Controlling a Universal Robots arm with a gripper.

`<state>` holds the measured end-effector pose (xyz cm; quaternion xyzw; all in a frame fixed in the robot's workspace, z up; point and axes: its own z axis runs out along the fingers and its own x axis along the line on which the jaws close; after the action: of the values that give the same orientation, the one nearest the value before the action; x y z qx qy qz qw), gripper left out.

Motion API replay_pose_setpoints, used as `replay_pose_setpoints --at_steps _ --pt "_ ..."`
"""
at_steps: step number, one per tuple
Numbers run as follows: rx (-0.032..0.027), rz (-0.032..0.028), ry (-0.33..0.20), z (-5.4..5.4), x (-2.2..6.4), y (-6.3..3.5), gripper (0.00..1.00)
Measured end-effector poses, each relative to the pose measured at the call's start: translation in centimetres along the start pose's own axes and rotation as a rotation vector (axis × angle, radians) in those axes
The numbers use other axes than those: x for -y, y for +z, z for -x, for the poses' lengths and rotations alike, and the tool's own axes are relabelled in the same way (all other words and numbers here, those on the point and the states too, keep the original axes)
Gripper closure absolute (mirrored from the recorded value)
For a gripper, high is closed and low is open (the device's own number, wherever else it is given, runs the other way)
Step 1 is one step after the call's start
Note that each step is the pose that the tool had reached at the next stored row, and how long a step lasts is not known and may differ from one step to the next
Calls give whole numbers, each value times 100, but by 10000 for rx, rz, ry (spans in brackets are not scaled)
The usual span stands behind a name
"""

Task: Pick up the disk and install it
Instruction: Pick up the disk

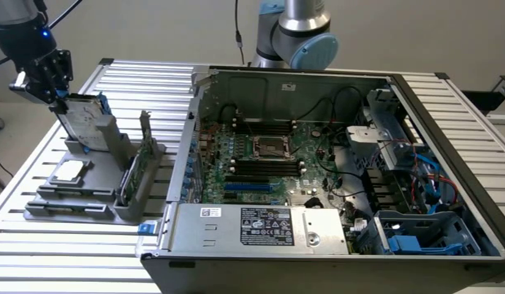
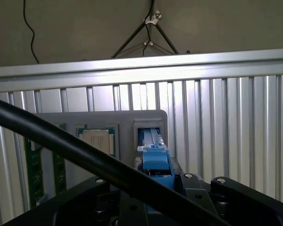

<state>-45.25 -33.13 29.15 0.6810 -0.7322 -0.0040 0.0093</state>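
Slatted aluminium table (image 1: 64, 257) carries open computer case (image 1: 334, 82); power-supply label (image 1: 267, 225) print unreadable. Grey holder (image 1: 81, 208) at exterior view's left, disk (image 1: 87, 119) upright in its slot, gripper (image 1: 63, 104) jaws clamped on disk's top edge.

This is a robotics lab set up for computer assembly work. A ribbed aluminium bench (image 1: 453, 104) of parallel slats carries an open tower computer case (image 1: 301, 73) lying on its side, with its motherboard (image 1: 269, 153) and wiring bare. Toward the bench's edge on the exterior view's left, a grey parts fixture (image 1: 73, 211) holds components in slots, among them the disk (image 1: 79, 119) and a square processor chip (image 1: 70, 171). A grey and pale-blue industrial robot arm (image 1: 306, 33) rises behind the far edge. Plain walls, hanging black cables (image 2: 28, 28) and tripod legs (image 2: 148, 33) lie beyond the bench.
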Motion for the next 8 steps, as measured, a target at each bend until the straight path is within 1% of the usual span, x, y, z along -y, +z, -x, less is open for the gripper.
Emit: replay_pose_setpoints --at_steps 8 --pt "1 -2 -1 0 11 -33 67"
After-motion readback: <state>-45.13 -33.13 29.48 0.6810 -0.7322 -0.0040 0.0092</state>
